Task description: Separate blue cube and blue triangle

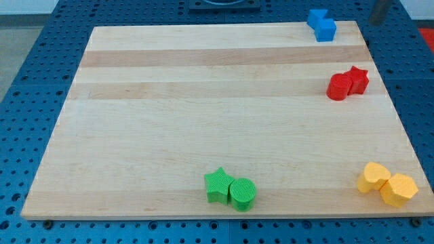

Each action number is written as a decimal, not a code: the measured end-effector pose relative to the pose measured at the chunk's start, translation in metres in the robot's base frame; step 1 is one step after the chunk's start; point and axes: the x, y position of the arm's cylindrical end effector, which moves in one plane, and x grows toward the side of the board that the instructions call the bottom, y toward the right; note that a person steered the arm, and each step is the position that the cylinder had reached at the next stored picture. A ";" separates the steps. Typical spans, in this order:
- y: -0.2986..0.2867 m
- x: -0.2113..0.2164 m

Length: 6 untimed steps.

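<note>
The blue cube (326, 30) and blue triangle (316, 17) touch at the table's (203, 102) top-right corner; tip in view off the board to their right, no jaws here.

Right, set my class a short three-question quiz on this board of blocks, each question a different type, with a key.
1. True or false: the blue cube touches the blue triangle.
2. Which colour pair sits furthest to the view's left? A red, B green, C yellow.
3. Fill in: my tip is off the board, to the view's ____ of the blue blocks.

Key: 1 true. 2 B: the green star and green cylinder. 3 right.
</note>
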 end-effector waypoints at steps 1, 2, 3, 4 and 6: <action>-0.002 0.000; -0.019 0.000; -0.059 0.000; -0.085 0.000; -0.123 0.003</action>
